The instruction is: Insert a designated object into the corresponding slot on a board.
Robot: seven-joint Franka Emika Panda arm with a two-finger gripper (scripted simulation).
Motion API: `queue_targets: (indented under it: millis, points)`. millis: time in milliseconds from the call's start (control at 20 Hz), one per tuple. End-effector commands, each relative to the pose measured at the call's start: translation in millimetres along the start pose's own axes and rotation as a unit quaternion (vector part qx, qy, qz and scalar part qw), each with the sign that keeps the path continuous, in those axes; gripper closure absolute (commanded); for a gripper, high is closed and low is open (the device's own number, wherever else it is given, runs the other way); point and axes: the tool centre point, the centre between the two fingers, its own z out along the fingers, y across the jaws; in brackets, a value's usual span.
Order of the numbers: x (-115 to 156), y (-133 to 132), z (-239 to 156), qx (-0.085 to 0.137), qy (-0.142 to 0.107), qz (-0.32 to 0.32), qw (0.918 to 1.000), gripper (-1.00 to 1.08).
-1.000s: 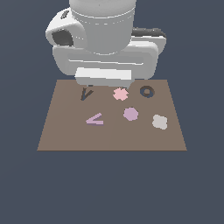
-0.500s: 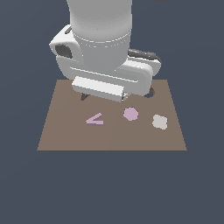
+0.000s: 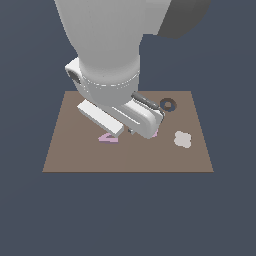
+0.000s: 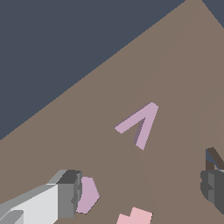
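The pink V-shaped piece (image 4: pixel 139 123) lay flat on the brown board (image 3: pixel 60 150), untouched, between the wide-open gripper's (image 4: pixel 142 192) fingers; thin, probably light and rigid, best pinched across 1 arm.

**Pink V Flat on the Board Between Spread Fingers**

Shows the pale pink-lilac V-shaped piece (image 4: pixel 139 124) lying flat on the brown board (image 4: pixel 175 57), untouched, its two thin arms joined at a point. Frames it between two gripper fingers (image 4: pixel 65 194), set wide apart, neither touching it. Catches a lilac rounded polygon (image 4: pixel 89 195) partly behind one finger, and the edge of a pink piece (image 4: pixel 134 217) nearby. Reveals a dark brown piece (image 4: pixel 214 158) just past the other finger.
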Motion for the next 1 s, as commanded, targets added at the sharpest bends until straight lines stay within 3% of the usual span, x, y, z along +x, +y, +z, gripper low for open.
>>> queue_targets:
  millis: [0, 500, 950]
  points:
    - [6.4, 1.2, 10.8, -0.001, 0.0, 0.054, 0.9986, -0.92]
    - [24.9, 9.6, 45.1, -0.004, -0.003, 0.221, 0.9753, -0.92]
    - [32.9, 16.6, 62.8, -0.005, -0.004, 0.305, 0.9522, -0.92]
